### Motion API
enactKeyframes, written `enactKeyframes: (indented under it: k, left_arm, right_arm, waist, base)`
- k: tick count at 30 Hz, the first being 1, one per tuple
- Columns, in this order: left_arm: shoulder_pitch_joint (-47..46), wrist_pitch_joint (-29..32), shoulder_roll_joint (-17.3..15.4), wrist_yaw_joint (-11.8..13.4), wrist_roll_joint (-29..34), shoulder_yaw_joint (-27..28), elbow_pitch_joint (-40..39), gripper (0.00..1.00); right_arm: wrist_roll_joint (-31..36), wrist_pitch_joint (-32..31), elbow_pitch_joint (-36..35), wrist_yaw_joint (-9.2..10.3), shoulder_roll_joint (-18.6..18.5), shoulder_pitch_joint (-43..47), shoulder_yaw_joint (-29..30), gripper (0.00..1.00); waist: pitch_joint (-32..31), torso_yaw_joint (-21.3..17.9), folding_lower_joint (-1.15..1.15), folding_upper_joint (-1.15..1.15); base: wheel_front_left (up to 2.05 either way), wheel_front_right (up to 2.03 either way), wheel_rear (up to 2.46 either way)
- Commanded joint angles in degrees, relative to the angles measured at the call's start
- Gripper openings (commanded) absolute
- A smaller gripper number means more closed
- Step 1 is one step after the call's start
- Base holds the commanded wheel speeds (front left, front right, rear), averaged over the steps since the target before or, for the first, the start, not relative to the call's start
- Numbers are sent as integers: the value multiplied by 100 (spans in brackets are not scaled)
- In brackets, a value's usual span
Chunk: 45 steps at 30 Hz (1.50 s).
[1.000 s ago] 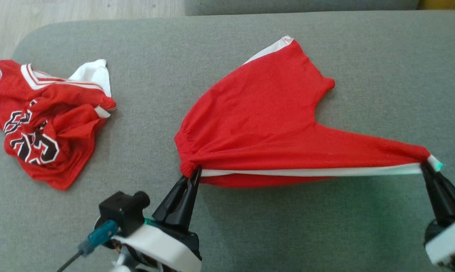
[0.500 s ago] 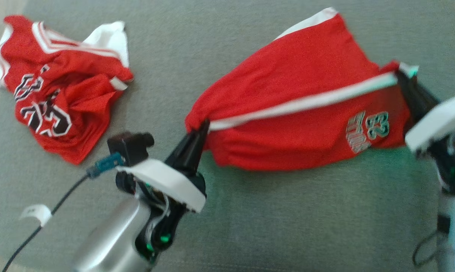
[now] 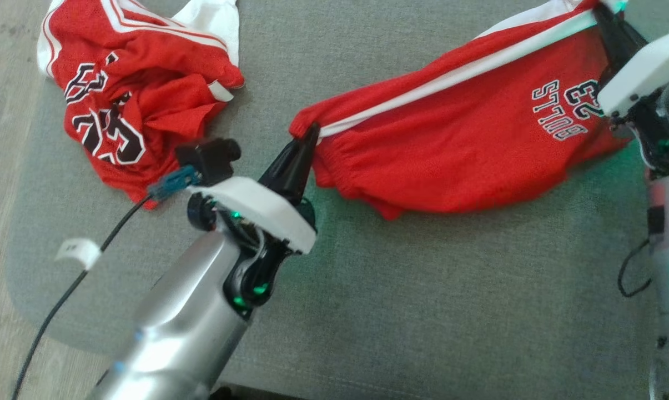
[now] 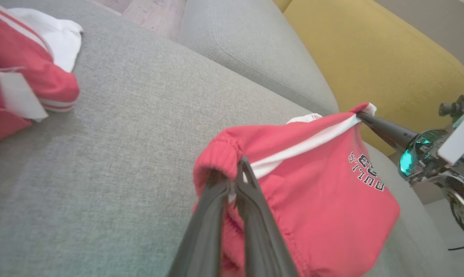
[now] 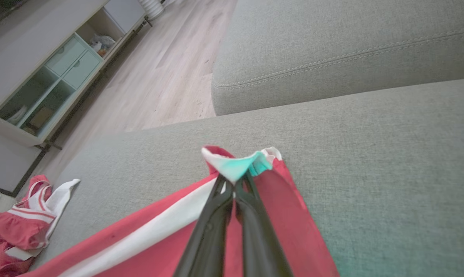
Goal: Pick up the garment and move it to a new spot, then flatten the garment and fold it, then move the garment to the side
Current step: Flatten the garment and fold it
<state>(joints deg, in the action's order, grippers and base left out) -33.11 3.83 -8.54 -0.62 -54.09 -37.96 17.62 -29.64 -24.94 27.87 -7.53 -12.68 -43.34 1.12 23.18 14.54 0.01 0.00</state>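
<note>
Garment (image 3: 467,161) hangs stretched between left gripper (image 3: 312,132) and right gripper (image 5: 235,184), both clamped on it.

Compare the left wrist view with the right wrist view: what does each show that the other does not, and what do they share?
Left wrist view, not the right: a yellow cushion and the dark lettering printed on the shorts. Right wrist view, not the left: a cabinet with pale green drawers. Shared: the red shorts with their white stripe, the gray sofa, the crumpled jersey and the wooden floor.
</note>
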Motion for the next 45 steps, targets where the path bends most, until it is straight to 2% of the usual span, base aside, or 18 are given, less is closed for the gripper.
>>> enactKeyframes:
  k: [1,5,6,7,8,9,10,11,14,17,23,27,30,31,32,37,40,45]
  left_arm:
    - [-204,-74,-43,-38,-34,163,-37,0]
    - [-476,6,154,-272,-86,34,574,0]
    - [-536,4,197,-326,-98,4,694,0]
    - [-591,-11,230,-366,-96,-24,807,0]
    - [-637,-22,256,-396,-90,-54,909,23]
    - [-673,-49,277,-421,-87,-71,999,41]
    - [-694,-83,300,-441,-108,-68,1078,76]
    - [-711,-120,317,-459,-124,-64,1144,100]
    - [-713,-314,330,-443,-83,-36,1305,100]
    - [-652,-580,247,-302,80,-17,1375,100]
    - [-309,-1136,-187,370,576,35,1222,100]
    - [36,-1318,-561,882,869,57,841,100]
    - [279,-1491,-850,1344,1130,128,408,100]
    - [279,-1491,-850,1344,1130,128,408,100]
    - [342,-1547,-965,1538,1268,148,255,100]
    - [633,-1729,-1444,2240,1730,364,-512,100]
    - [813,-1763,-1707,2488,1892,471,-847,100]
    - [1124,-1622,-2076,2688,1968,512,-1266,100]
  right_arm:
    - [5,86,-68,4,-47,-194,-97,0]
    - [-80,362,560,4,-38,-484,-368,0]
    - [-127,443,668,4,-36,-525,-446,47]
    - [-183,514,761,4,-25,-555,-532,98]
    - [-242,607,827,4,-16,-583,-621,100]
    - [-292,698,890,4,-19,-597,-710,100]
    - [-338,793,941,4,-29,-600,-805,100]
    - [-386,888,980,4,-42,-595,-894,100]
    - [-504,1301,963,4,-125,-522,-1177,100]
    - [-530,1850,794,4,-258,-359,-1449,100]
    - [40,3055,227,4,-479,124,-1709,100]
    - [407,3424,-344,4,-430,568,-1547,100]
    - [766,3467,-867,4,-346,990,-1246,100]
    - [766,3467,-867,4,-346,990,-1246,100]
    - [862,3436,-1067,4,-277,1150,-1131,100]
    - [1405,3039,-2155,4,77,2037,-669,100]
    - [1608,2766,-2768,4,307,2558,-519,100]
    - [1806,2326,-3636,4,638,3417,-325,100]
  waist:
    - [21,20,-1,0]
    - [60,25,-1,0]
    - [72,18,-1,0]
    - [81,3,-1,0]
    - [90,-16,-1,0]
    - [96,-33,-1,0]
    - [97,-49,-1,0]
    - [98,-66,-1,0]
    - [67,-119,-1,0]
    - [3,-184,-1,0]
    - [-229,-441,-1,0]
    - [-418,-659,-1,0]
    - [-554,-802,-1,0]
    - [-554,-802,-1,0]
    - [-593,-845,-1,0]
    - [-755,-1031,-1,0]
    - [-844,-1135,-1,0]
    - [-972,-1263,-1,0]
  base:
    - [0,0,0]
    - [0,0,0]
    - [0,0,0]
    - [0,0,0]
    - [0,0,0]
    - [0,0,0]
    - [0,0,0]
    - [0,0,0]
    - [0,0,0]
    - [0,0,0]
    - [0,0,0]
    - [0,0,0]
    - [0,0,0]
    - [0,0,0]
    - [0,0,0]
    - [0,0,0]
    - [0,0,0]
    - [0,0,0]
